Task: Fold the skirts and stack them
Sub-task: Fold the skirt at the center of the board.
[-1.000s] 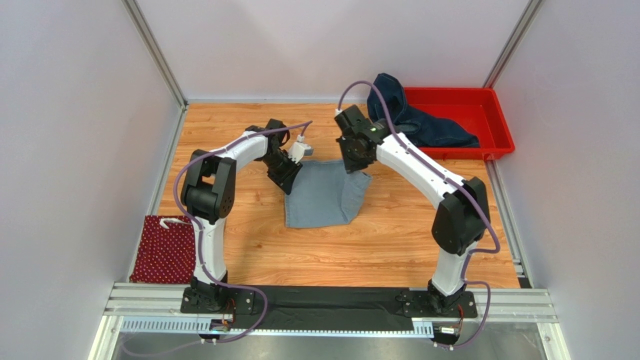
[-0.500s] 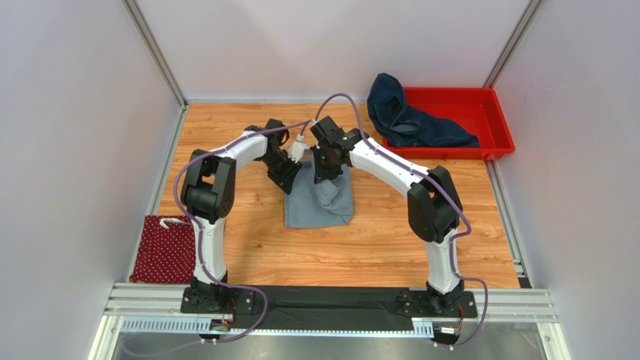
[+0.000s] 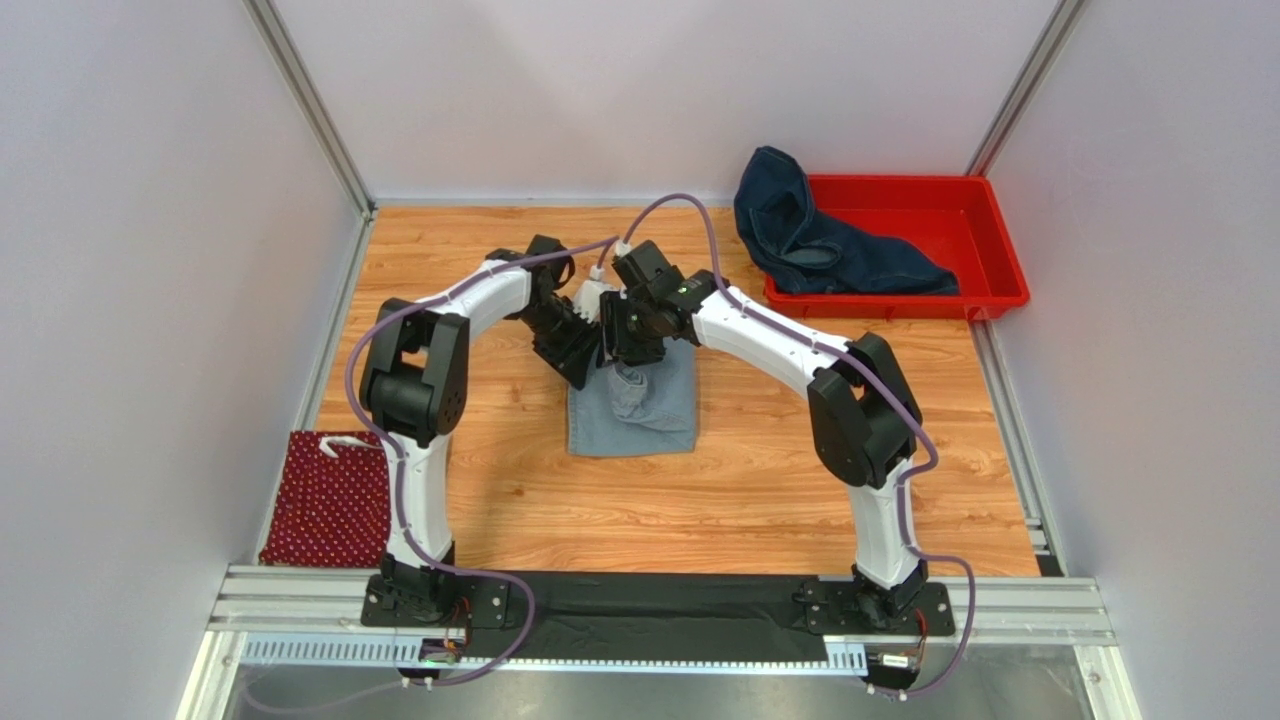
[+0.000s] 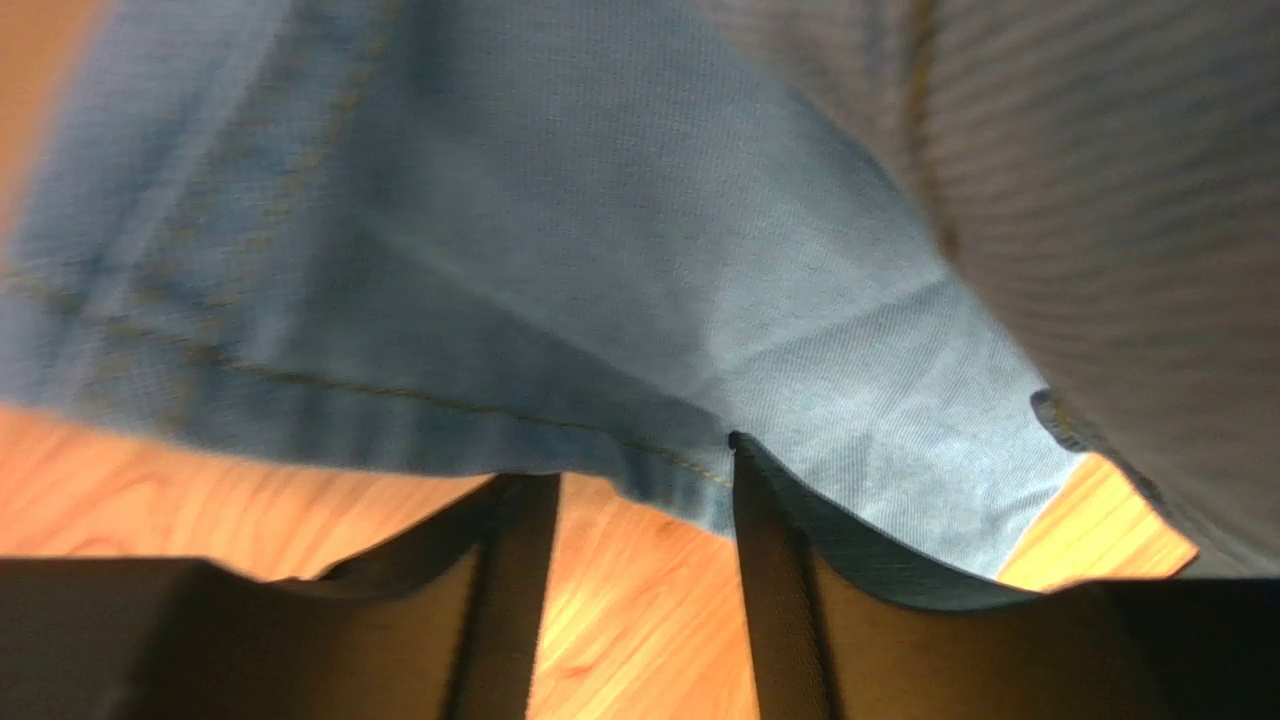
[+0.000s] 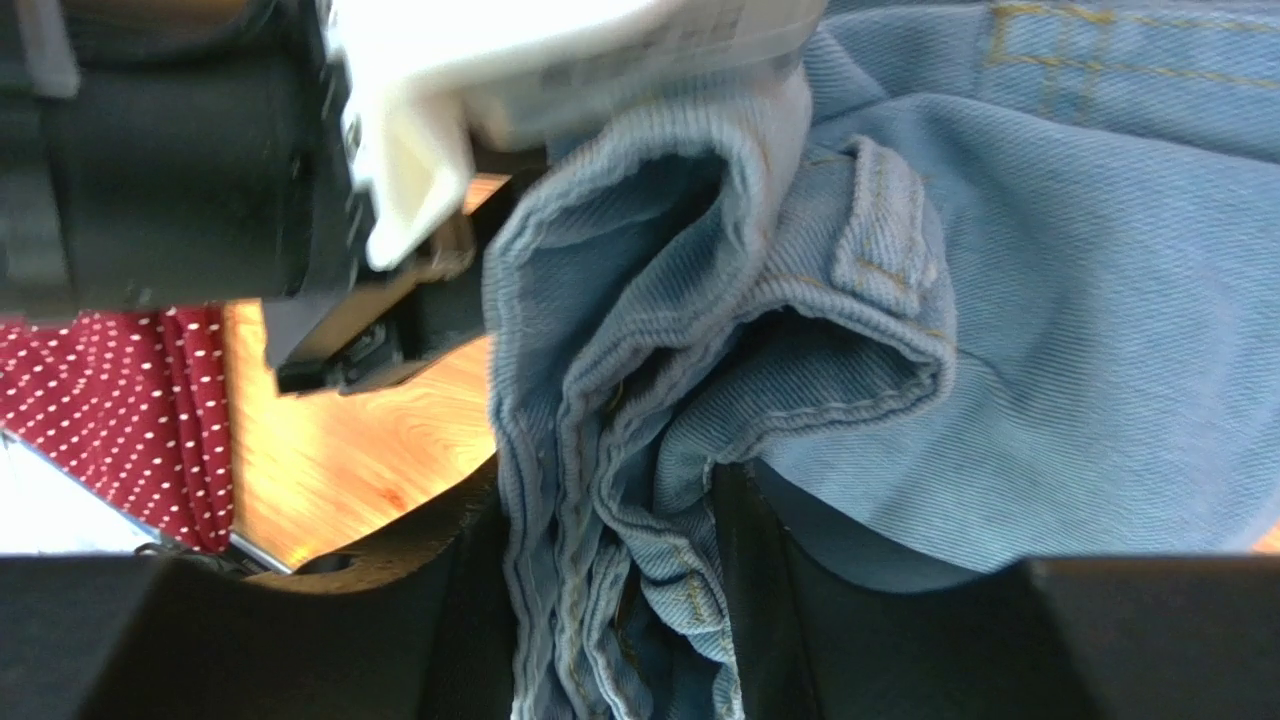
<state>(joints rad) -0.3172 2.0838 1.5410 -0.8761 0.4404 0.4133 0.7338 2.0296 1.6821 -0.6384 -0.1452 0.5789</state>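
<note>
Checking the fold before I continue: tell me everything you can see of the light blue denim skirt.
The light blue-grey denim skirt lies on the wooden table, partly folded, yellow stitching and a belt loop showing. The right claw pinches a bunched waistband fold over it; the left claw sits at its far-left corner, grip unclear.

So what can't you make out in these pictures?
Top external: the light blue skirt has its far edge hidden under the left fingers and right fingers.
Left wrist: whether the left fingers pinch the hem; blurred cloth meets their tips.
Top external: the navy skirt, heaped over the red tray; details too small.
</note>
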